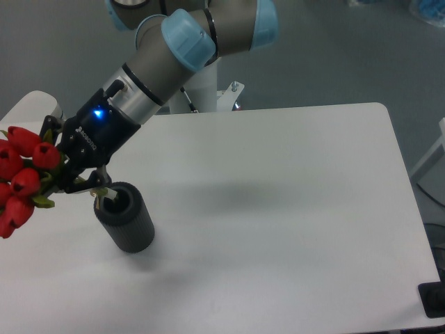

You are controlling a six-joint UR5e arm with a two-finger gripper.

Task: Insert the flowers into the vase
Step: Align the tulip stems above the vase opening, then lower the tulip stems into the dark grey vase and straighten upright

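1. Not in yet! The flowers (21, 177) hang over the table at the picture's left edge, red buds tipped away from the vase (125, 224).
2. The gripper (75, 179) has its jaws clamped on the bunch, at the stems by the look of it, just above and left of the vase rim.
3. What's left, I'd say: swing the bunch upright, centre the stems over the mouth, lower.
4. The vase stands upright near the left edge; its mouth looks dark, perhaps only a stem tip poking at it — hard to tell.
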